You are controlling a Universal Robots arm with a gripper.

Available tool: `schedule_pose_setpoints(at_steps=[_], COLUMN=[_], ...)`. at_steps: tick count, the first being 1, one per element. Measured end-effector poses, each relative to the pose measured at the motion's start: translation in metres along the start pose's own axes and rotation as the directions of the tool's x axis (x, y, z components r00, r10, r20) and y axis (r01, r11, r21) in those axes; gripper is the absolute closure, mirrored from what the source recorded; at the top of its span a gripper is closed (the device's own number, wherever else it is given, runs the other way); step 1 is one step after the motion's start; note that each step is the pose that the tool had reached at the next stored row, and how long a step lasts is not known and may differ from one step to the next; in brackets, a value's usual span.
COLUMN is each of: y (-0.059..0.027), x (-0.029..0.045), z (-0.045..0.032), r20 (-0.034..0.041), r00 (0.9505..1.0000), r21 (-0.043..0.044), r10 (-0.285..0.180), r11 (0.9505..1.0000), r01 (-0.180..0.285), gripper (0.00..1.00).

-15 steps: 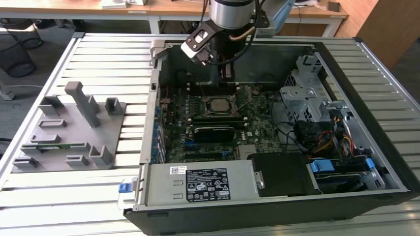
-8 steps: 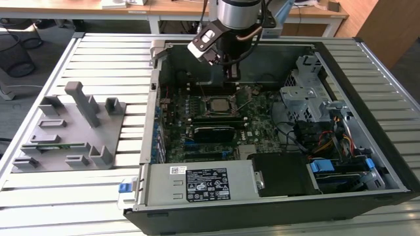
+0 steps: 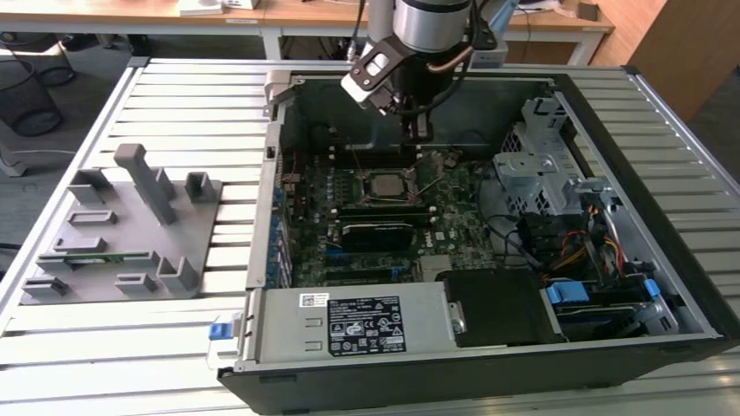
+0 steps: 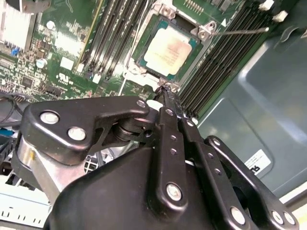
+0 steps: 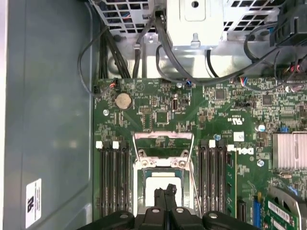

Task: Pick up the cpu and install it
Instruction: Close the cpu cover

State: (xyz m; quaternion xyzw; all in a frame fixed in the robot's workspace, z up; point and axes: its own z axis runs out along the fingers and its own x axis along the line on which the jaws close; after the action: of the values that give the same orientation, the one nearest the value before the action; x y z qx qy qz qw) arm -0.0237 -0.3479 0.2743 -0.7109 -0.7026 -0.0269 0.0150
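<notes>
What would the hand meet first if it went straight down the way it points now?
Probably the cpu, or the socket frame around it; the hand hangs over their border, and depth is unclear.

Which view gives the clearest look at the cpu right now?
The second wrist view: the cpu shows its whole silver top, lying in the socket. The exterior view shows the cpu from farther off. In the first wrist view the gripper covers part of it.

Hand (image 3: 418,133) near cpu (image 3: 382,185) lying on motherboard (image 3: 463,227), inside open computer case (image 3: 463,383).
</notes>
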Motion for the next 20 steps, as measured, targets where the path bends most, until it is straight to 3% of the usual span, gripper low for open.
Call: schedule_pose_setpoints(at_steps=[14,20], y=[0.0069,0.0175], x=[-0.0120,-0.0130], z=[-0.0005,-0.0004], r20=[0.0000,0.0001], r00=[1.0000,1.0000], r21=[-0.0001,-0.0001], r10=[0.002,0.002], r11=[1.0000,1.0000], r01=[-0.002,-0.002], gripper=[0.89,0.89])
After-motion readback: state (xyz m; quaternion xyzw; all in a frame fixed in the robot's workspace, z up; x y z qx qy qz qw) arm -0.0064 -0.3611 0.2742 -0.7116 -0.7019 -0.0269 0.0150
